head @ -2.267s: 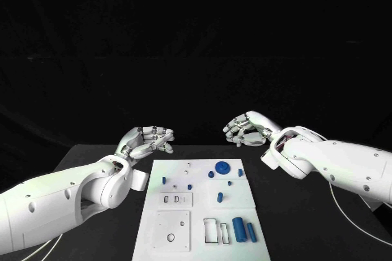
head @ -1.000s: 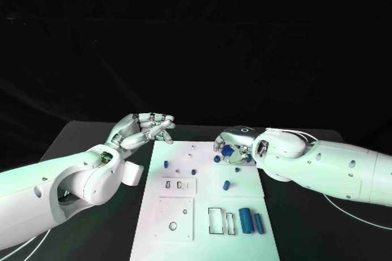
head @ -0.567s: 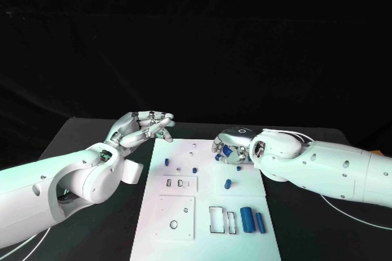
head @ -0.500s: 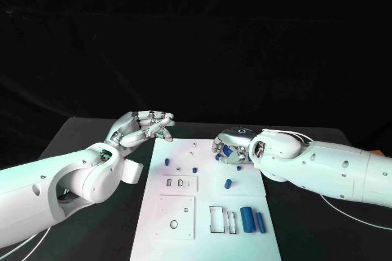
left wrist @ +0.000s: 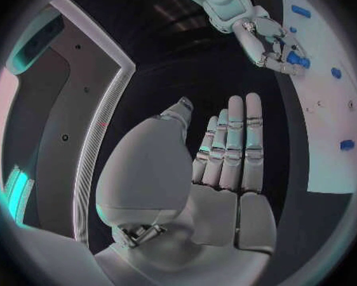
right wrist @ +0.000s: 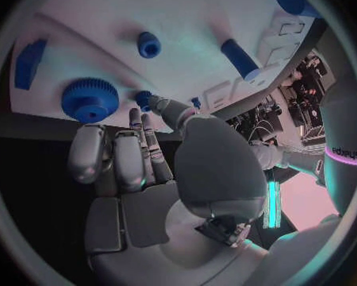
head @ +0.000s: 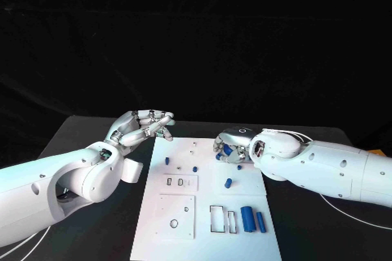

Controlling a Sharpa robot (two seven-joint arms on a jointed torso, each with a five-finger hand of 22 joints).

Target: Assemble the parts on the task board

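The white task board (head: 204,204) lies lengthwise in the middle of the black table. Near its far right corner sits a blue gear (right wrist: 89,100). My right hand (head: 231,146) is down over the gear with its fingers curled beside it. One fingertip is at the gear's rim and the thumb stands a small gap away, so I cannot tell whether the hand grips it. The left wrist view shows that right hand (left wrist: 270,35) with blue between its fingers. My left hand (head: 145,127) hovers off the board's far left corner, holding nothing, its fingers (left wrist: 234,146) partly curled.
Loose blue parts lie on the board: a short peg (head: 166,159), a small cylinder (head: 228,183), a thick cylinder (head: 247,219) and a thin rod (head: 260,222) at the near right. Rectangular slots (head: 216,218) and two square plates (head: 174,217) sit mid-board.
Since 2.3 s ago my right hand has come down from beyond the board onto the gear. Over the last second it has barely shifted. The left hand stays put.
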